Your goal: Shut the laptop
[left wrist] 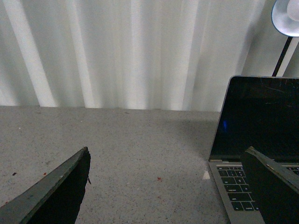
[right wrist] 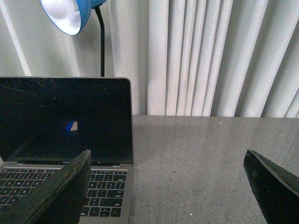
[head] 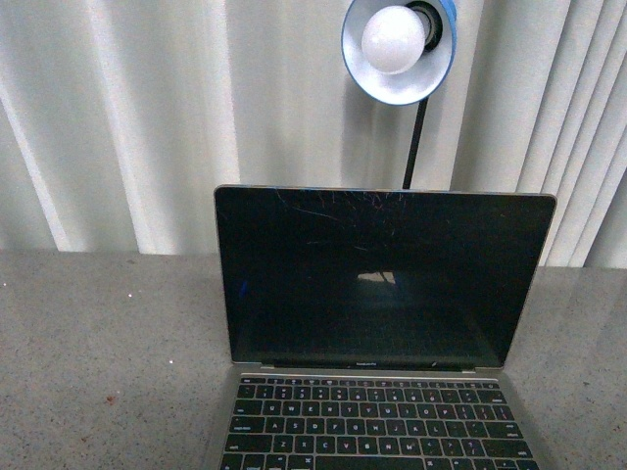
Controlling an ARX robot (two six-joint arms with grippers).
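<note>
The laptop (head: 382, 284) stands open on the grey table, facing me, its scratched black screen upright and dark, black keys below. Neither arm shows in the front view. In the left wrist view the laptop (left wrist: 261, 121) lies to one side; my left gripper (left wrist: 168, 161) is open and empty, low over bare table beside the laptop's left edge, one finger (left wrist: 273, 184) in front of the keyboard. In the right wrist view the laptop (right wrist: 65, 121) shows too; my right gripper (right wrist: 168, 163) is open and empty over the table beside its right edge.
A blue desk lamp (head: 399, 44) with a white bulb hangs on a black stalk behind the laptop. White pleated curtains (head: 127, 117) close off the back. The grey speckled table (head: 108, 352) extends on both sides of the laptop.
</note>
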